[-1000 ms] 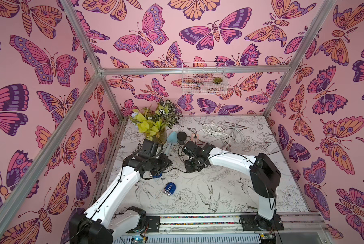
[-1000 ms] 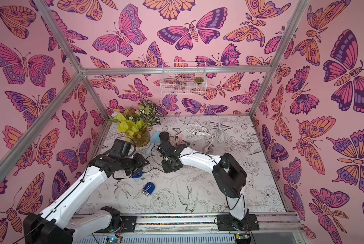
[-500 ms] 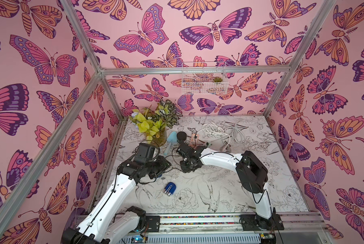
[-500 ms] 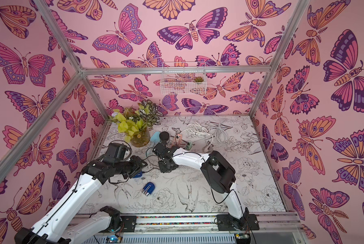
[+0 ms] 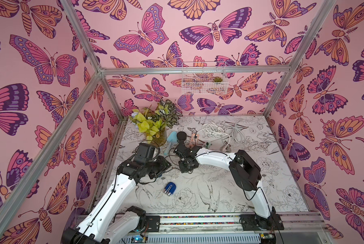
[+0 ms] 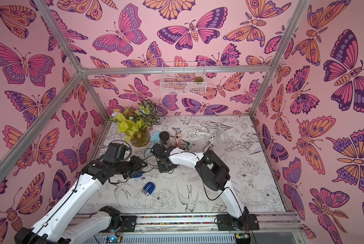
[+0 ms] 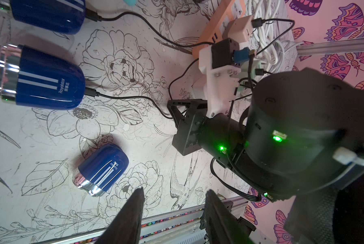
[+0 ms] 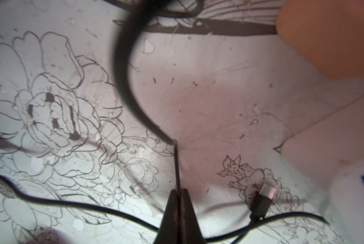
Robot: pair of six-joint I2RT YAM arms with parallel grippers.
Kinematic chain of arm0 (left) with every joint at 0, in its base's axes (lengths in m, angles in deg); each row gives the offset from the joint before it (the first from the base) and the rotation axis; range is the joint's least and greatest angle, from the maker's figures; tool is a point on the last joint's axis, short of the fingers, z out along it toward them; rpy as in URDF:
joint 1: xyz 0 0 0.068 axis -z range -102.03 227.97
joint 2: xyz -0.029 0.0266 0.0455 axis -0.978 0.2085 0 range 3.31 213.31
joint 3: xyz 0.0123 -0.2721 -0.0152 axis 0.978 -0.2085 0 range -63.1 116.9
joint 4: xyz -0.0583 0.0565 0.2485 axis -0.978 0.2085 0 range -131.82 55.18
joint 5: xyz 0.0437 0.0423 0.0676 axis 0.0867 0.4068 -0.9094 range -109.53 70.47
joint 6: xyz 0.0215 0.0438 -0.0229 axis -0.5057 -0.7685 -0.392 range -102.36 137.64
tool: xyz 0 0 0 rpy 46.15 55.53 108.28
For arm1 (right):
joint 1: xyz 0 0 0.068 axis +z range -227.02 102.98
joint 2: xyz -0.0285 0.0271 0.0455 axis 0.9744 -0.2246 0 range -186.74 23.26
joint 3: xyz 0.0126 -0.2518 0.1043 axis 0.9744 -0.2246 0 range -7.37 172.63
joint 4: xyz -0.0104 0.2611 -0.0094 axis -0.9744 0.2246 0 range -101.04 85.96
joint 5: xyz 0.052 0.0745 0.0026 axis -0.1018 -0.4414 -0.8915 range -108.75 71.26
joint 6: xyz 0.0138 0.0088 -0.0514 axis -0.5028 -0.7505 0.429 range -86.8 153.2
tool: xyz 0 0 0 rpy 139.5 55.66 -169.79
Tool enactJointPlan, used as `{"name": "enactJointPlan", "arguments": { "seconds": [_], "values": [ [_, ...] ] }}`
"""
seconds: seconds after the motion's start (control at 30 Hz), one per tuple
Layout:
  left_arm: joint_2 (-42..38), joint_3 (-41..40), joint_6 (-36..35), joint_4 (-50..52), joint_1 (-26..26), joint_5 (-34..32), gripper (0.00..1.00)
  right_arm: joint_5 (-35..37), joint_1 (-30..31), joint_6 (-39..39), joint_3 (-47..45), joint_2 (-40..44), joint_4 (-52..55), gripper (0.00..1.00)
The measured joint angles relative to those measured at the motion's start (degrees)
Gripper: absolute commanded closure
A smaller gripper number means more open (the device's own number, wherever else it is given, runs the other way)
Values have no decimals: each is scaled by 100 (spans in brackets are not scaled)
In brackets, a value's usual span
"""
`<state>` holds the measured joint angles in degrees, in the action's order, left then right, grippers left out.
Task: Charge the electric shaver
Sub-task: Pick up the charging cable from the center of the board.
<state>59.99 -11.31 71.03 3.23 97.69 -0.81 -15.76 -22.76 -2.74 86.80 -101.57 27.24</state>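
Far to the left of the orange power strip [image 5: 192,140], the left gripper [image 7: 174,191] hangs above the table [image 5: 229,190]. Its fingers are spread apart and nothing is between them. In the left wrist view, two other blue shavers [image 7: 39,84] lie side by side, each with a black cord in its end. The loose electric shaver [image 5: 170,188] lies on its side on the table, left of the strip and nearer to the front rail, apart from both grippers. Just left of the strip, the right gripper [image 8: 178,191] is low at the table, with its fingers pressed together on a thin black cable [image 8: 176,166]. A free plug [image 8: 265,190] with a silver tip lies on the table near these fingers. Right of the strip lies a bundle of white cords [image 5: 219,130].
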Motion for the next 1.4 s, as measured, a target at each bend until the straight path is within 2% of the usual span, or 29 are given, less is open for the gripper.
{"name": "enactJointPlan", "arguments": {
  "seconds": [0.17, 0.37, 0.47, 0.57, 0.73, 1.0, 1.27, 1.4],
  "values": [
    [0, 0, 2, -9, 0, 120, 50, -149, -59, -308, -122, 291, 17, 100],
    [0, -50, 146, -426, 0, 470, 45, -962, -560, -1270, -1040, 1882, -466, 100],
    [0, -236, 431, -841, 0, 671, 43, -1508, -931, -1915, -1491, 2586, -1137, 100],
    [39, -466, 1032, -1353, 0, 876, 40, -2024, -1268, -2671, -2026, 3067, -1969, 100],
    [358, -844, 2583, -2634, 46, 1097, 36, -2712, -1759, -4188, -3049, 3486, -3652, 100],
    [1213, -960, 4409, -4216, 417, 1091, 31, -3119, -2155, -6120, -3978, 3703, -5670, 100],
    [2627, -929, 5689, -5873, 761, 1023, 33, -3130, -2164, -6953, -4273, 3904, -6483, 100],
    [2973, -922, 6085, -6498, 887, 968, 36, -3115, -2164, -7106, -4286, 3904, -6642, 100]
  ]
}}
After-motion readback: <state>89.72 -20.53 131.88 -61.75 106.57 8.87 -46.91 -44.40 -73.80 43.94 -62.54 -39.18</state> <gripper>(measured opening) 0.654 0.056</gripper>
